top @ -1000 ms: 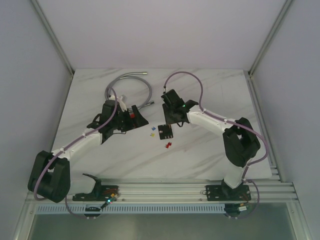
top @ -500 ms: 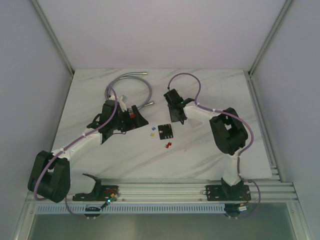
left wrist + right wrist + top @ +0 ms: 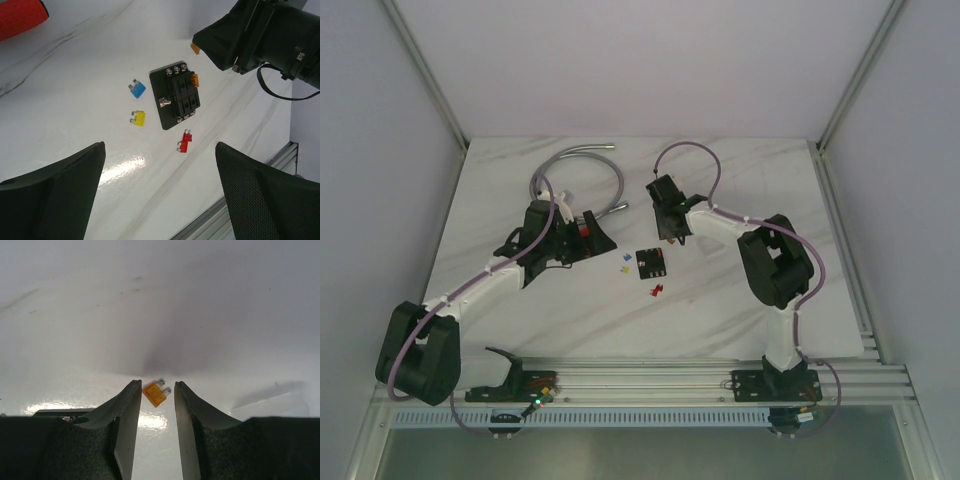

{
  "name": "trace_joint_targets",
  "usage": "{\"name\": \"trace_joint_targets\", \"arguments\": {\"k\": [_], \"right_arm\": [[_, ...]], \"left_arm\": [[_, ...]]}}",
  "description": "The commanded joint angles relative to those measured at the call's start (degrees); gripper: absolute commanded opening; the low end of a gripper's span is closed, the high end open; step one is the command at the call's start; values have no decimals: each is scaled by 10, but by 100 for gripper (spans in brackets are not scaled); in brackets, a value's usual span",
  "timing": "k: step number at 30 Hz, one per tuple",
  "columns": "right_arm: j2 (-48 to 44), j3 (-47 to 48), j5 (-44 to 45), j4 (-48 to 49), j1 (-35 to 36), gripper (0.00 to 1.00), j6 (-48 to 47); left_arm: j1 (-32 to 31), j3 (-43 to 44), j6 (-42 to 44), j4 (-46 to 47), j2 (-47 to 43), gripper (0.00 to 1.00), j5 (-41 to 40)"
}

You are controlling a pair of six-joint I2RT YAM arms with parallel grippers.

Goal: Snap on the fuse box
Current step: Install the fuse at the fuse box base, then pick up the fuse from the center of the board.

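Item under inspection: the fuse box (image 3: 651, 263) lies flat on the white marble-pattern counter (image 3: 760, 190), near its middle and between the two arms, untouched by either claw. In the left wrist view, one orange fuse (image 3: 196, 80) is seated at the box's far right corner.

Loose parts close to the box: a blue fuse (image 3: 137, 89) and a yellow fuse (image 3: 139, 118) lie just beside its left edge, apart from each other. Two red fuses lie just off its near corner.

Right claw (image 3: 157, 383): low over the counter beyond the box, jaws part-spread. A second orange fuse (image 3: 156, 392) lies tilted between its tips. Contact with either finger cannot be confirmed, and no pinch is evident.

Left claw (image 3: 160, 150): jaws spread fully wide, holding nothing, positioned to the left of the box and facing it across bare counter.

Further out: a grey flexible hose (image 3: 588, 160) curves across the far part of the counter behind the left claw.
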Motion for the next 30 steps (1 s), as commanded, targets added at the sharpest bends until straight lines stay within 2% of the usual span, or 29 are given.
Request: {"name": "trace_joint_targets", "arguments": {"k": [1, 14, 22, 30], "right_arm": [[18, 12, 9, 6, -2, 40, 9], [-35, -71, -8, -6, -7, 40, 19], [-53, -76, -14, -5, -12, 40, 33], [-37, -75, -47, 23, -19, 42, -31]], "left_arm": [[-1, 3, 4, -5, -2, 100, -2], [-1, 8, 4, -6, 6, 100, 0], [-1, 10, 3, -5, 8, 100, 2], [-2, 8, 4, -6, 7, 100, 2]]}}
